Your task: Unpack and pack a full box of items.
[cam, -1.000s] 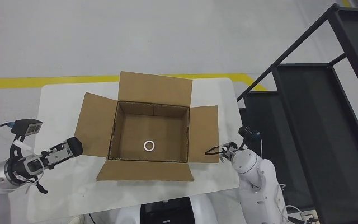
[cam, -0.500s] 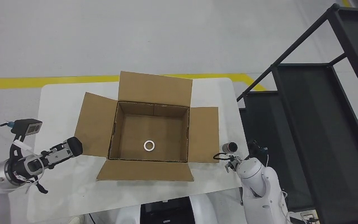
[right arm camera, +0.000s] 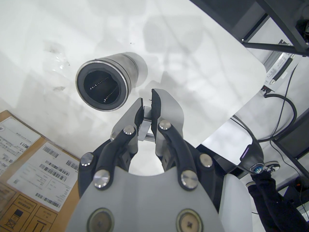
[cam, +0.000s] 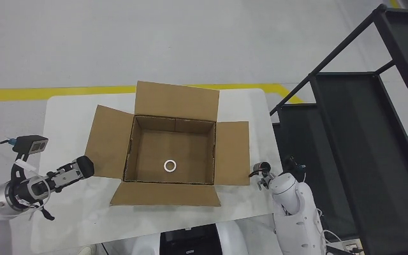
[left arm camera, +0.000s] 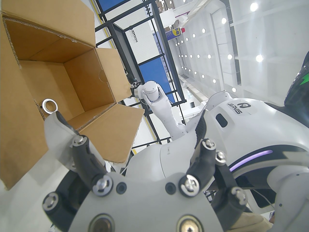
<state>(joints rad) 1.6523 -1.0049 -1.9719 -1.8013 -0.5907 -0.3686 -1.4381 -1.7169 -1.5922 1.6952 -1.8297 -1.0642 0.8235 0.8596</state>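
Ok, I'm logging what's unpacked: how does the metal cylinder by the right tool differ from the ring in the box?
Place: the metal cylinder stands on end on the white table, outside the box; the ring lies flat on the box floor. Shape: the metal cylinder is a tall sleeve with a dark bore; the ring is thin and low. Both are round and hollow, and neither is gripped.

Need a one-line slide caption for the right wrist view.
The right end effector hangs beside a metal cylinder standing on the white table, near the labelled box flap.
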